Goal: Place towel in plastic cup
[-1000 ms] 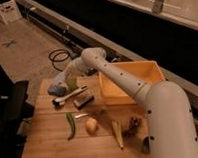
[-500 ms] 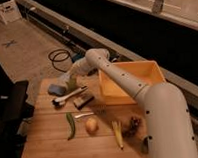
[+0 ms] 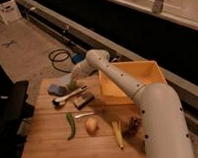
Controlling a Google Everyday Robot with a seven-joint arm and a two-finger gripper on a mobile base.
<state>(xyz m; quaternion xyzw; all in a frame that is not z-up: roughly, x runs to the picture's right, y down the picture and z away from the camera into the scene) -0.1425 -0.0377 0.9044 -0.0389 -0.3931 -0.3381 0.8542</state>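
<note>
The arm is stretched across the wooden table [image 3: 46, 146] so that the gripper [image 3: 72, 79] is brought to the far left corner, just above the plastic cup [image 3: 73, 85] beside a blue sponge [image 3: 56, 89]. The towel [image 3: 64, 80] appears bunched at the gripper, presumably for lowering into the cup; the grip state cannot be told.

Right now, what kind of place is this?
Probably a lab or workshop test bench: a wooden table with scattered props, a coiled cable on bare floor, the claw near the table's far edge.
</note>
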